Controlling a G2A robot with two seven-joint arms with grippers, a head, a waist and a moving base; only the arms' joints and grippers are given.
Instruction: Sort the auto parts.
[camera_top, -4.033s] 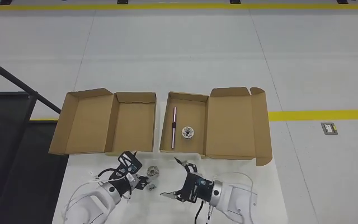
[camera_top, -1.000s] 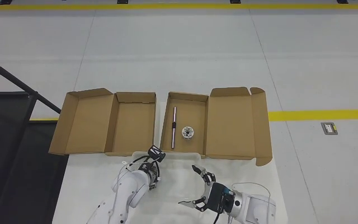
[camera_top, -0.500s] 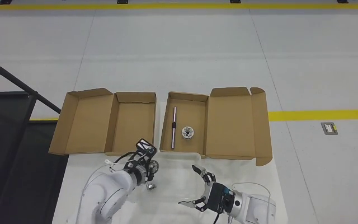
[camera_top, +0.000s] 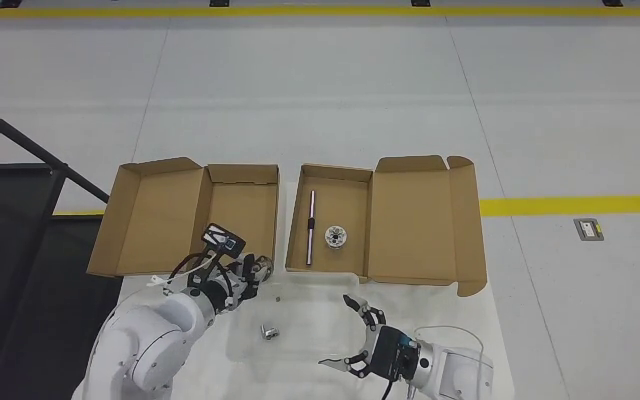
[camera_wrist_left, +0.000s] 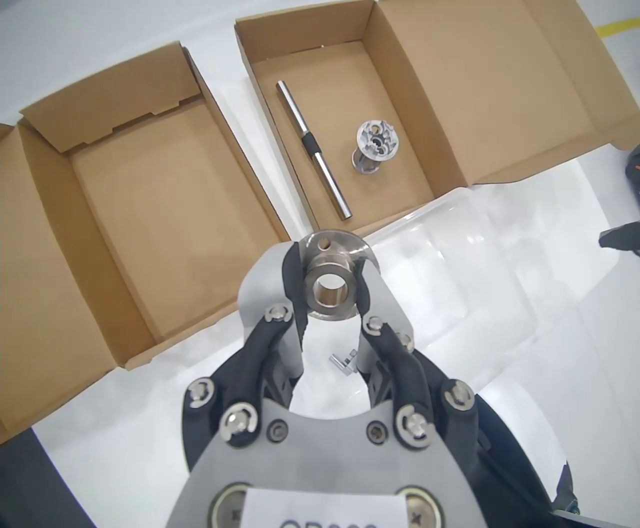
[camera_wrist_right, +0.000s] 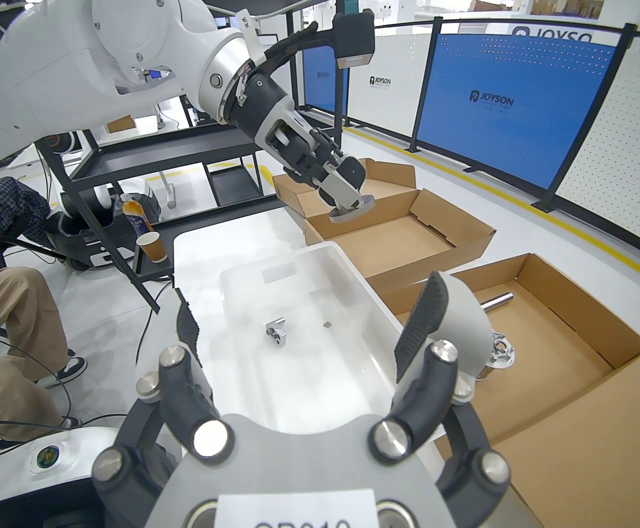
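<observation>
In the top view, the left arm (camera_top: 165, 330) bends toward the near right corner of the left box (camera_top: 240, 205). Its left jaws hold a flanged bushing (camera_top: 264, 267) just over that corner. The right arm (camera_top: 450, 368) sits at the near right of the bench (camera_top: 300, 385), and the right jaws are spread wide with nothing in them. A small bracket (camera_top: 268, 329) lies in the clear tray (camera_top: 310, 276). A steel rod (camera_top: 311, 227) and a round hub (camera_top: 336, 236) lie side by side in the right box (camera_top: 340, 190).

In the left wrist view, the left jaws are shut tight on the narrow neck of the bushing. Its wide rim points away, toward the boxes. I think this part is hard, smooth metal and heavy for how small it is, so it could slip. The neck looks like the best place to hold it, because the rim can catch on the pads.

In the right wrist view, the left arm slants down, with the bushing's rim lowest, right above the near wall of the left box. The right jaws gape wide over the near end of the tray, well apart from the bracket.
</observation>
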